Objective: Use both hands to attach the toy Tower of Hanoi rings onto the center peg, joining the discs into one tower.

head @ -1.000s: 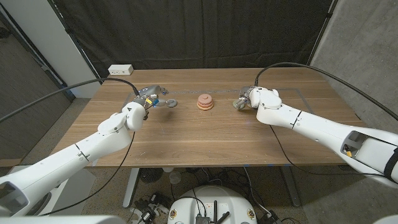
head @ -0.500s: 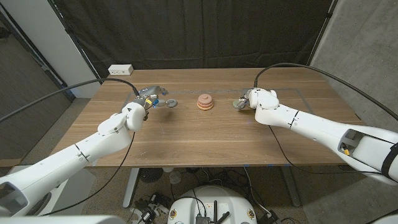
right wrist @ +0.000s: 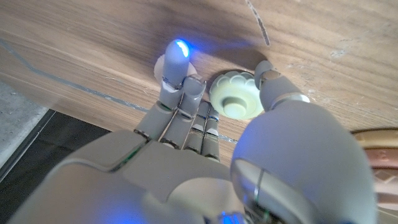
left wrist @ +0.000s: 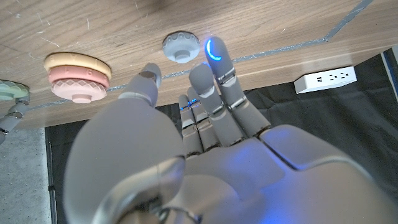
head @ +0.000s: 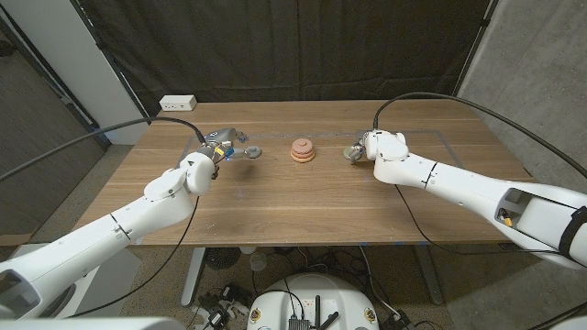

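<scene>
Head view first: over the last second the right hand (head: 364,147) has crept in toward the middle of the desk (head: 303,197), bringing it onto the pale green disc (head: 350,152), while the left hand (head: 220,147) has hardly moved and the pink stack (head: 303,150) on the center peg has stayed put. To my eye that means the right side is closing in for a pickup while the left is waiting its turn; no loose disc has been lifted yet.

From the right wrist view, the pale green disc (right wrist: 236,97) lies on the wood right between that hand's thumb and its outstretched fingers (right wrist: 176,68), just off the fingertips. The fingers are apart and I see nothing clamped, though contact with the disc's rim I cannot settle.

From the left wrist view, the left hand (left wrist: 193,143) hangs with fingers spread and nothing in them. A grey disc (left wrist: 181,46) sits on the desk just past its fingertips, close but apart from them. The stacked tower (left wrist: 77,76), pink over cream ring, stands further off on the thumb side of that hand, with the green disc beyond it.
</scene>
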`<state>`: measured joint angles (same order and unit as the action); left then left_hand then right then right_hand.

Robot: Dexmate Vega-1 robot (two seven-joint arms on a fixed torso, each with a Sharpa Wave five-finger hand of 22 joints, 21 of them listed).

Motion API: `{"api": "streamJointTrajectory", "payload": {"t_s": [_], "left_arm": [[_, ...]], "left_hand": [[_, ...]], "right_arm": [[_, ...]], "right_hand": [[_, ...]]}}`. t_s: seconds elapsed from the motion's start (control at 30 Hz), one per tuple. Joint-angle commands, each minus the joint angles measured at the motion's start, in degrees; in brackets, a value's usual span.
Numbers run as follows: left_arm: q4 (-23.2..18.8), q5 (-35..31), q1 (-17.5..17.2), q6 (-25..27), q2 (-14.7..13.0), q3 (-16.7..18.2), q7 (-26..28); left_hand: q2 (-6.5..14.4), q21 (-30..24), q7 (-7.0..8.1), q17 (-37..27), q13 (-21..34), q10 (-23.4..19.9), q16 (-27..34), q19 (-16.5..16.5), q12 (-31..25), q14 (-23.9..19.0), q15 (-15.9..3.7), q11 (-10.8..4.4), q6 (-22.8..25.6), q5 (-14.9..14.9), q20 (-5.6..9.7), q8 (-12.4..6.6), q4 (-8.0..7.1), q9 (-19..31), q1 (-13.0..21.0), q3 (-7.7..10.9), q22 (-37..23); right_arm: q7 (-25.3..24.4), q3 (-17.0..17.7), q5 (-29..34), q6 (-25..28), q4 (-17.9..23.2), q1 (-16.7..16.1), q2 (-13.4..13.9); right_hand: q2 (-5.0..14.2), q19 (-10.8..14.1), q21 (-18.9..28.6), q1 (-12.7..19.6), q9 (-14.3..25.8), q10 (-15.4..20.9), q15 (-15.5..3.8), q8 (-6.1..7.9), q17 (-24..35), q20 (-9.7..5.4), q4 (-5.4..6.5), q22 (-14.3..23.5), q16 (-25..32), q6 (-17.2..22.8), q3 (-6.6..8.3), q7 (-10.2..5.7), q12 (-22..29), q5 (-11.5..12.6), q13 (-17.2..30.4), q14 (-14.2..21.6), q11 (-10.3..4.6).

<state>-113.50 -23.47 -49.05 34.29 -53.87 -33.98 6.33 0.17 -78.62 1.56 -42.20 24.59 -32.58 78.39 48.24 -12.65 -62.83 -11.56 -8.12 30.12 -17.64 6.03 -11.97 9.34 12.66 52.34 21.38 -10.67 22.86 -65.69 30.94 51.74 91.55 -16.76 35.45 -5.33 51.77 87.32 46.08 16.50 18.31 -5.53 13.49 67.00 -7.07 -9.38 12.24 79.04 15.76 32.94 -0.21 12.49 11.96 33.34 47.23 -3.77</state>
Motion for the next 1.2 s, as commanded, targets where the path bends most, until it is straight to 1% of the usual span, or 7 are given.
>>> {"api": "streamJointTrajectory", "payload": {"t_s": [0.03, 0.3, 0.47, 0.87, 1.03, 1.07, 1.2], "left_arm": [[0.0, 0.2, 0.0, -0.1, -0.1, -0.2, -0.1], [0.0, 0.1, 0.2, 0.1, 0.1, -0.4, -0.3], [0.0, 0.2, 0.1, 0.4, 0.2, -0.3, -0.2], [-0.3, 0.7, -0.2, 0.8, 0.1, -0.1, 0.2], [-0.1, 0.7, 0.0, 0.6, 0.2, -0.3, 0.1], [0.0, 0.7, 0.1, 0.5, 0.2, -0.3, 0.1], [0.3, 0.8, 0.3, 0.3, 0.3, -0.5, 0.0]], "left_hand": [[0.6, -0.3, 0.04, -0.2, 0.3, -0.6, -0.1, 0.1, -0.1, -0.1, -0.94, -0.02, 0.9, -0.4, 5.88, -0.14, -0.11, 0.3, 0.2, 0.56, -0.1], [0.6, -0.3, 0.16, -0.6, 0.5, -0.6, 0.3, 0.1, -0.1, -0.5, -0.94, -0.11, 1.0, -0.5, 5.9, -0.1, -0.03, 0.3, 0.3, 0.8, -0.1], [0.8, -0.3, 0.06, -0.4, 0.6, -0.9, 0.0, 0.1, -0.1, -0.2, -0.93, -0.02, 1.2, -0.6, 5.89, -0.1, -0.04, 0.4, 0.2, 1.07, -0.1], [1.0, -0.4, 0.17, -0.8, 0.7, -1.3, 0.0, -0.1, 0.0, -0.2, -0.93, -0.06, 1.7, -0.8, 5.88, -0.1, -0.06, 0.4, 0.1, 1.71, -0.1], [0.9, -0.5, 0.2, -0.6, 0.7, -1.6, -0.2, -0.1, 0.0, 0.0, -0.93, -0.1, 1.8, -0.9, 5.87, -0.08, -0.01, 0.5, 0.0, 1.84, -0.1], [0.9, -0.5, 0.24, -0.6, 0.7, -1.7, -0.3, -0.1, 0.0, 0.1, -0.94, -0.12, 1.9, -0.9, 5.88, -0.09, -0.01, 0.5, 0.0, 1.88, -0.1], [1.0, -0.5, 0.32, -0.7, 0.7, -2.0, -0.2, -0.1, -0.1, -0.1, -0.94, -0.23, 2.0, -0.9, 5.89, -0.11, -0.03, 0.5, 0.0, 2.0, -0.1]], "right_arm": [[0.2, -0.9, -0.6, 0.5, -0.6, 0.2, -0.3], [-1.4, -0.7, -1.0, -0.3, -1.4, -0.1, -0.8], [-2.8, -0.5, -1.2, -1.0, -2.0, -0.5, -1.1], [-5.0, 0.1, -1.2, -0.8, -2.7, -1.2, -1.9], [-5.3, 0.3, -1.6, -0.5, -2.7, -1.2, -1.9], [-5.5, 0.4, -1.7, -0.5, -2.7, -1.3, -1.9], [-5.9, 0.5, -2.0, -0.5, -2.6, -1.4, -1.8]], "right_hand": [[0.46, 0.2, 0.4, 0.2, -0.1, 0.7, -6.83, 0.42, 0.3, -5.23, 0.01, 0.2, 0.3, 0.8, -0.13, 0.05, 0.5, 0.3, 0.3, 0.8, -0.1], [0.83, 0.6, 0.6, 0.8, -0.3, 2.4, -6.85, 0.68, 0.7, -5.27, -0.1, 0.2, 0.6, 1.8, -0.26, -0.6, 0.8, 0.5, 0.5, 1.4, -0.92], [1.37, 1.4, 0.8, 1.8, -0.5, 4.9, -6.87, 1.47, 1.6, -5.3, -0.25, 0.2, 1.6, 4.2, -0.11, -1.69, 1.4, 0.5, 0.7, 2.8, -2.53], [3.39, 5.5, 1.5, 4.6, -1.1, 16.1, -6.93, 4.17, 3.5, -5.49, -0.35, 0.9, 6.3, 12.4, 1.07, -5.84, 4.0, 1.0, 1.5, 8.6, -6.46], [4.14, 7.8, 1.5, 6.1, -1.4, 19.5, -6.97, 5.13, 3.5, -5.59, -0.47, 1.1, 7.9, 15.0, 1.74, -6.5, 4.3, 1.3, 1.7, 10.7, -6.35], [4.3, 8.4, 1.4, 6.3, -1.5, 20.7, -6.97, 5.45, 3.5, -5.6, -0.39, 1.1, 8.3, 15.8, 1.83, -6.6, 4.5, 1.3, 1.7, 11.3, -6.84], [4.52, 9.4, 1.4, 6.5, -1.6, 21.8, -6.96, 6.09, 3.5, -5.59, -0.25, 1.2, 8.8, 17.5, 1.9, -6.96, 4.2, 1.4, 1.5, 12.3, -6.78]]}}
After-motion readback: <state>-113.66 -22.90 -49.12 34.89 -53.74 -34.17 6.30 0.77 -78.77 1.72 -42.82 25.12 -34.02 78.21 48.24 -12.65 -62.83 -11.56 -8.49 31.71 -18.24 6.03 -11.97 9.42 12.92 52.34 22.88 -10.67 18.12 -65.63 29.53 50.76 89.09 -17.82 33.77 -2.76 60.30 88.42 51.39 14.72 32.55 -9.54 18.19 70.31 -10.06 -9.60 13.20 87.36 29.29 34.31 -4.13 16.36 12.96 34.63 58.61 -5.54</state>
